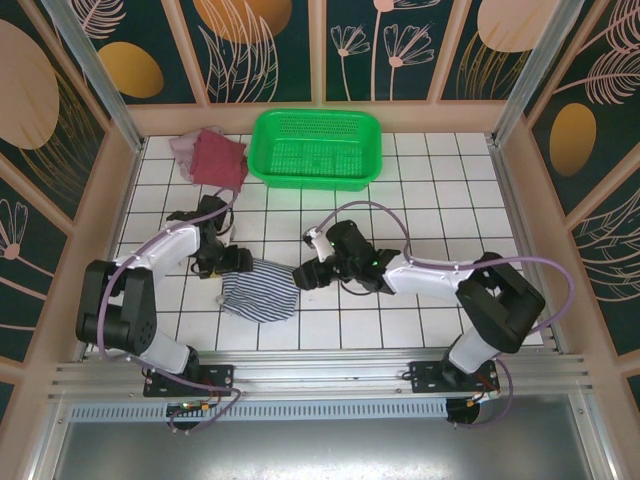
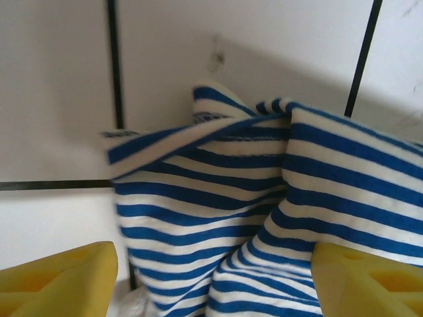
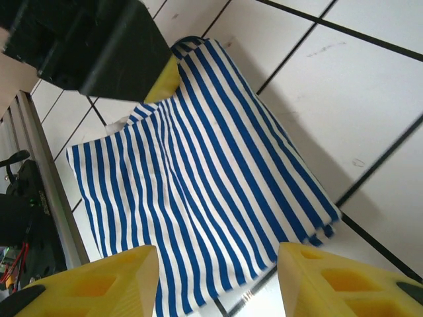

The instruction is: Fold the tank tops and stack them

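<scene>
While the navy-and-white striped cloth tank top (image 1: 258, 290) lies close to the near edge of the white tiled counter (image 1: 440, 190), left of its middle, my left claw (image 2: 213, 277) stands over the top's far-left corner. Its yellow fingers are spread wide and nothing is pinched between them. My right claw (image 3: 221, 281) hangs at the top's right edge, its fingers also apart, with the striped cloth lying beneath them and not gripped.

From my right wrist the top looks roughly squared. My left wrist shows the corner under it rucked up into a ridge.

The dark red cloth tank top (image 1: 220, 158) overlaps the dusty pink cloth tank top (image 1: 183, 148) at the far-left corner, just beside the green plastic basket (image 1: 312, 183) at the far edge.

I judge the striped top's fold nearly finished, with stacking to follow. To do it well, I should press that ridge flat first. Then I should take every layer at matching corners with both claws, lift level so nothing unfolds, and lay it squarely on the red top.
</scene>
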`<state>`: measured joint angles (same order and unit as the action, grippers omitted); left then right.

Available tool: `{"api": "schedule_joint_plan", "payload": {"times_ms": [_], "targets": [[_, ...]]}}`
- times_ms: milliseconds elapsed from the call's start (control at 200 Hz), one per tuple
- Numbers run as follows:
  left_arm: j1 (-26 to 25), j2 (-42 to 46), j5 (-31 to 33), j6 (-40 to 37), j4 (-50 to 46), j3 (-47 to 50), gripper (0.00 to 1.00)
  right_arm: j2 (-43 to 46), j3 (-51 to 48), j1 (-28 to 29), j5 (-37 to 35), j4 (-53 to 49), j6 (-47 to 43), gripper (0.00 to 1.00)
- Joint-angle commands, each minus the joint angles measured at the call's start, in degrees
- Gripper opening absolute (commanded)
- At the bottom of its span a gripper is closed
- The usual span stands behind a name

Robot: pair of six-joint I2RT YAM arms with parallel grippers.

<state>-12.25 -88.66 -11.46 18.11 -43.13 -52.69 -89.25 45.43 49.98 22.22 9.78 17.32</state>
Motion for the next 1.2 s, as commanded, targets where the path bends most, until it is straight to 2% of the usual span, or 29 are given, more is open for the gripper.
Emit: {"api": "schedule_joint_plan", "payload": {"times_ms": [0,155,305,405,556,681,996,1091,1196], "targets": [[0.39,0.54,-7.26,-0.21,3.98,1.27,0.77,2.63,-2.32,-1.54,0.18,-2.66,1.55,0.51],[0.57,-3.47,-8.09,-1.54,2.33,1.33,0.76,3.82,-3.59,-2.67,0.11,-3.49,1.40,0.51],[0.51,-1.96,-11.60,0.60,5.41,2.40,0.72,4.41,-4.25,-2.88,0.02,-3.97,1.31,0.51],[0.53,-2.75,-9.82,-0.05,3.70,3.09,0.70,4.85,-4.95,-3.04,0.02,-3.79,1.54,0.51],[0.54,-4.97,-10.35,0.50,5.05,2.97,0.63,4.49,-5.10,-3.13,0.19,-3.19,1.75,0.51],[0.31,-6.79,-7.47,0.92,4.03,2.48,0.50,4.59,-4.75,-3.24,-0.32,-3.10,1.92,0.50],[-1.65,-6.46,-7.60,1.60,2.63,-2.72,0.16,5.88,-5.48,-3.30,-1.67,-2.40,3.50,0.50],[-1.58,-6.86,-5.63,1.01,1.40,-4.84,0.01,6.65,-5.66,-3.61,-2.30,-2.68,3.60,0.50],[-1.09,-6.86,-4.95,0.02,1.37,-8.15,0.00,7.49,-5.36,-4.63,-3.05,-3.41,3.16,0.50]]}}
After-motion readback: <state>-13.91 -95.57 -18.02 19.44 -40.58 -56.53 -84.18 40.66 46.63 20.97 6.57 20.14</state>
